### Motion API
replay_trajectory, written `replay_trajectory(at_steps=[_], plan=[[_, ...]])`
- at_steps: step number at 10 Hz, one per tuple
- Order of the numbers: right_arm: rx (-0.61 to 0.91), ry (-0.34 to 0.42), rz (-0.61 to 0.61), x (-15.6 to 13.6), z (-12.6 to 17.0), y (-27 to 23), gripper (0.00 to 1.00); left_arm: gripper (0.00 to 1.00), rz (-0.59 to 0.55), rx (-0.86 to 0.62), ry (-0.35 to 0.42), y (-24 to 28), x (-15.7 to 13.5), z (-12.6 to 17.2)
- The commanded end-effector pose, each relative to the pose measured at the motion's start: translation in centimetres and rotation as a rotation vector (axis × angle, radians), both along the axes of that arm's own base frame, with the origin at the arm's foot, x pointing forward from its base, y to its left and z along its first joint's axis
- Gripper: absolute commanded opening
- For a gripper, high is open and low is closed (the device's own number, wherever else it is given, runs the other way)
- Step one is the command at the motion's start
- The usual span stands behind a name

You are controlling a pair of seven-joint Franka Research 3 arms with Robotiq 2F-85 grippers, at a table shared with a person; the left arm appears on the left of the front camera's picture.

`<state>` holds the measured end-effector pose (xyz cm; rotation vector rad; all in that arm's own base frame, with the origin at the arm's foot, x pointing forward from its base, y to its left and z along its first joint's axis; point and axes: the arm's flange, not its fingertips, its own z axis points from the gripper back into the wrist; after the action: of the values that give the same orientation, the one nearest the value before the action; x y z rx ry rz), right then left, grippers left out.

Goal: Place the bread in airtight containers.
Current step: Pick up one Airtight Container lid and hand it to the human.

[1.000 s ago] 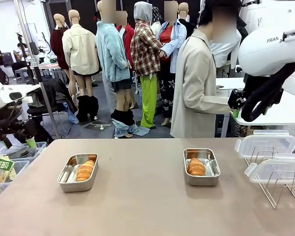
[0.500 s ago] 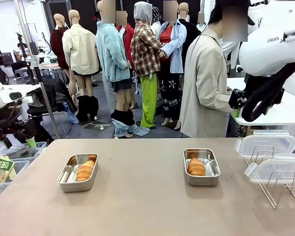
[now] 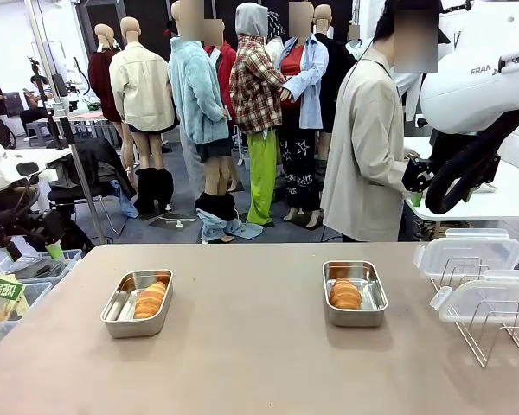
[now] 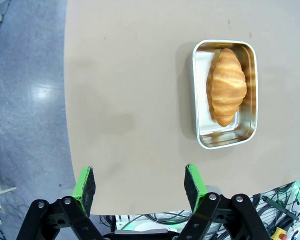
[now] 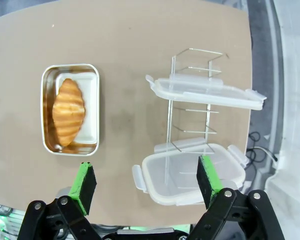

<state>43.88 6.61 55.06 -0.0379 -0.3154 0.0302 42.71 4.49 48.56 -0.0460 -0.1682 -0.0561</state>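
Observation:
Two steel airtight containers stand open on the tan table, the left one (image 3: 137, 303) and the right one (image 3: 355, 293). Each holds one golden ridged bread roll (image 3: 150, 299) (image 3: 345, 294). In the left wrist view my left gripper (image 4: 140, 184) hangs open high over the table's edge, with its container (image 4: 224, 135) and bread (image 4: 226, 86) ahead to the right. In the right wrist view my right gripper (image 5: 147, 177) is open high above the table. Its container (image 5: 70, 146) with bread (image 5: 68, 111) lies to the left. Nothing is between either pair of fingers.
A wire rack (image 3: 489, 333) at the table's right end carries two clear white-rimmed lids (image 3: 467, 254) (image 3: 489, 299). A person in a beige coat (image 3: 363, 147) stands past the far edge. Bins sit off the table's left side.
The person in the beige coat has stepped to the right behind the table. Both arms, the containers and the bread have stayed put.

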Motion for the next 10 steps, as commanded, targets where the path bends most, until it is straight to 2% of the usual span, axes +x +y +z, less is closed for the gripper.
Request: replay_trajectory(at_steps=[1,10], plan=[[-0.006,0.0,0.003,0.15,-0.05,-0.02,1.0,0.92,0.012,-0.001,-0.009,-0.03,0.06,0.08],[-0.006,0.0,0.003,0.15,-0.05,-0.02,1.0,0.92,0.012,-0.001,-0.009,-0.03,0.06,0.08]])
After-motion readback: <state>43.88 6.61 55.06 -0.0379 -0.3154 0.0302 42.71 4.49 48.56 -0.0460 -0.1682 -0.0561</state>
